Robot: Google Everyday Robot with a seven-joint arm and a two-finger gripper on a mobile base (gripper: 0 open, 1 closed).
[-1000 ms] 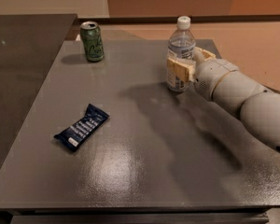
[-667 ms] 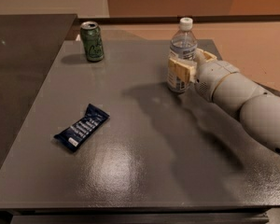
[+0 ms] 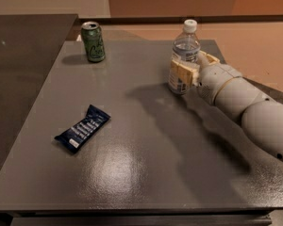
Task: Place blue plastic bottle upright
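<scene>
The blue plastic bottle, clear with a white cap and a white-blue label, stands upright on the grey table at the back right. My gripper reaches in from the right and is opening around the bottle's lower body. One tan finger pad lies across the label in front, and the other finger is behind the bottle to its right. The bottle's base is at the table surface; I cannot tell whether it rests on it.
A green drink can stands upright at the back left of the table. A flat dark blue snack wrapper lies at the left middle. The table's right edge runs just behind my arm. A darker counter adjoins on the left.
The bottle's cap has shifted slightly to the right with my gripper. The can and the wrapper have not moved.
</scene>
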